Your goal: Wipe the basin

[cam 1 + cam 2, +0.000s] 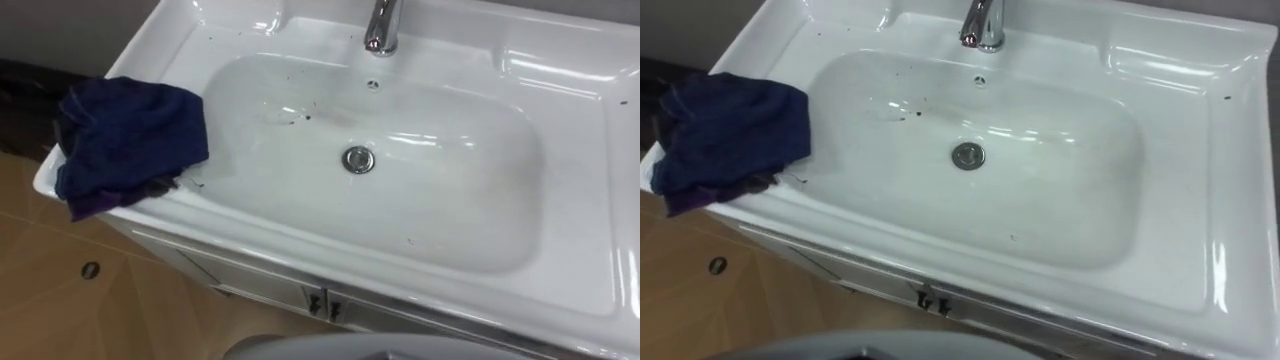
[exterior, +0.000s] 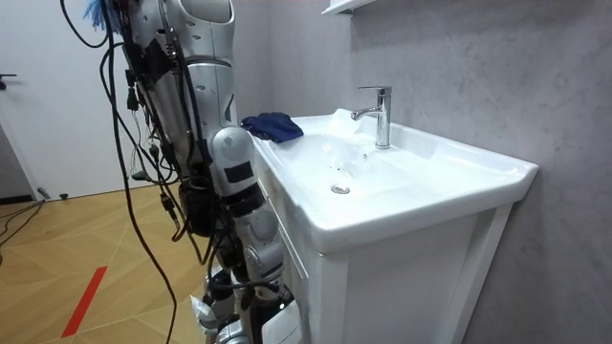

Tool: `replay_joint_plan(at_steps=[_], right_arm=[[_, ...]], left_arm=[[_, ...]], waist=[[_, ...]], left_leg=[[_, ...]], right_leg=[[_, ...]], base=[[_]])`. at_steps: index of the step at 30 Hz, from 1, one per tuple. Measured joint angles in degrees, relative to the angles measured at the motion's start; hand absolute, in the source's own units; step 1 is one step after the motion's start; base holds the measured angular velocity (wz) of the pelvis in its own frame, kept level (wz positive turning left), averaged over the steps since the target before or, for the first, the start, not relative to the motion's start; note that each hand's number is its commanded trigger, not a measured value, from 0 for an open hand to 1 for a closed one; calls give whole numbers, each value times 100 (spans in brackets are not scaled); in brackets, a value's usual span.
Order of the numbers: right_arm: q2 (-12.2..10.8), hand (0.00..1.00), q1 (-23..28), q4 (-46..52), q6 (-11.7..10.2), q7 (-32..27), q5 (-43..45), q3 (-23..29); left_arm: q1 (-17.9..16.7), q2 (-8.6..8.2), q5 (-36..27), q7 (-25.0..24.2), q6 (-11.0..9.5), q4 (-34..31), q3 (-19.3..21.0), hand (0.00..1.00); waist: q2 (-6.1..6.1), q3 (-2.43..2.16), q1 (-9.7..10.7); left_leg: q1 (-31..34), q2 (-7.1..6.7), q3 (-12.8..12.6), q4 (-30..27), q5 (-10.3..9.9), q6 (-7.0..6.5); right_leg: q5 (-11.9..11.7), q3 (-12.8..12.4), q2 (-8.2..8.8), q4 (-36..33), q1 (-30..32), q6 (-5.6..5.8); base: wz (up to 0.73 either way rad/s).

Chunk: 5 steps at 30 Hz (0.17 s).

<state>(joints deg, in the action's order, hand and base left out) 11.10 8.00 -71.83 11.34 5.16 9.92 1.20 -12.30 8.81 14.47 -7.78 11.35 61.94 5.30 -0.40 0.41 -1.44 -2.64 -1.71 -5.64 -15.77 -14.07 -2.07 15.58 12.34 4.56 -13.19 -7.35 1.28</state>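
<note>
place: washroom corner, staged in a plain room | white basin [image 1: 560, 200] on a white cabinet [image 2: 402, 287] beneath it | chrome tap [image 1: 382, 25] at the basin's back edge | drain [image 1: 358, 159] in its bowl | grey wall [image 2: 478, 67] behind the basin | wood-look floor [image 2: 57, 239] before it

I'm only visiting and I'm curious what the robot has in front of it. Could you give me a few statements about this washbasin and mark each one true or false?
1. A dark blue cloth lies bunched on the left rim of the white basin. True.
2. The cloth covers the drain. False: the drain is uncovered in the middle of the bowl, away from the cloth.
3. Dark specks dot the inside of the bowl. True.
4. The faucet stands at the front edge, nearest the robot. False: the faucet stands at the back edge, by the wall.
</note>
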Motion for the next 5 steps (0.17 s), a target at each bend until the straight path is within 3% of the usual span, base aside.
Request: replay_joint_plan(at_steps=[5], right_arm=[[0,0,0,17,30,-17,1,-135]], left_arm=[[68,14,198,-67,30,-5,-140,0]], waist=[[3,-1,22]], left_leg=[[5,10,-52,4,-42,-52]], right_leg=[[15,-111,28,-100,83,39]], base=[[-9]])
